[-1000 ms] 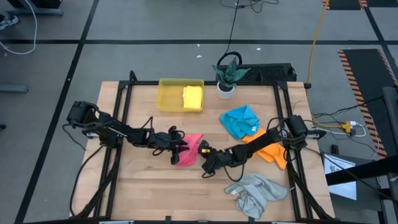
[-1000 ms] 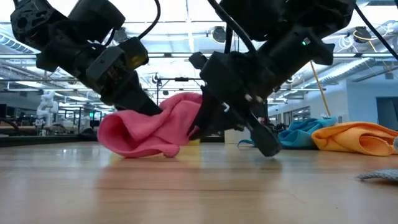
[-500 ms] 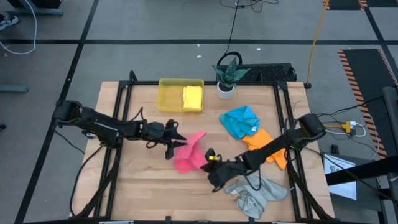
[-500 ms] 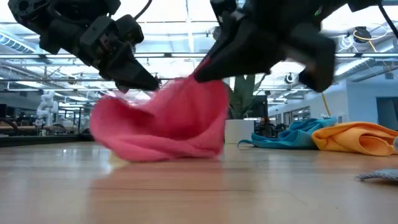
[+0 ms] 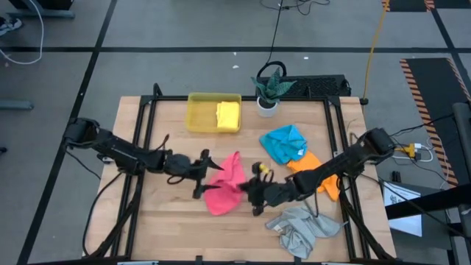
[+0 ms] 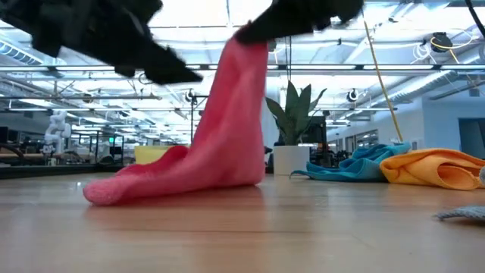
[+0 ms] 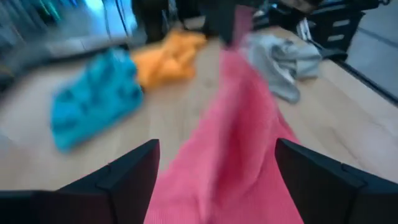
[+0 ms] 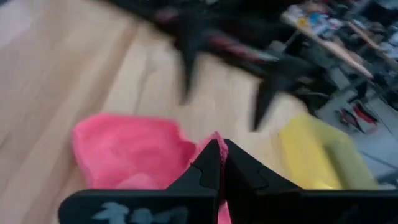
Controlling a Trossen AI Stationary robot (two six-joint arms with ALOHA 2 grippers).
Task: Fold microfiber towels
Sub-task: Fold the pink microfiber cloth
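Centrally, wooden table [image 5: 169, 221] set with yellow tray [image 5: 200, 116] and potted plant [image 5: 269, 88] far off, pink towel [image 5: 227, 185] lifted by one corner, pinched in right gripper [image 5: 252, 193], left gripper [image 5: 204, 174] spread wide just beside it, blue towel [image 5: 284, 142], orange towel [image 5: 318, 175] and grey towel [image 5: 302, 228] heaped at right.

My own left wrist view is smeared — the blue towel [image 7: 93, 102], orange towel [image 7: 168, 56] and grey towel [image 7: 283, 59] are soft blobs, their folds unreadable — the pink towel [image 7: 236, 155] runs off-frame.
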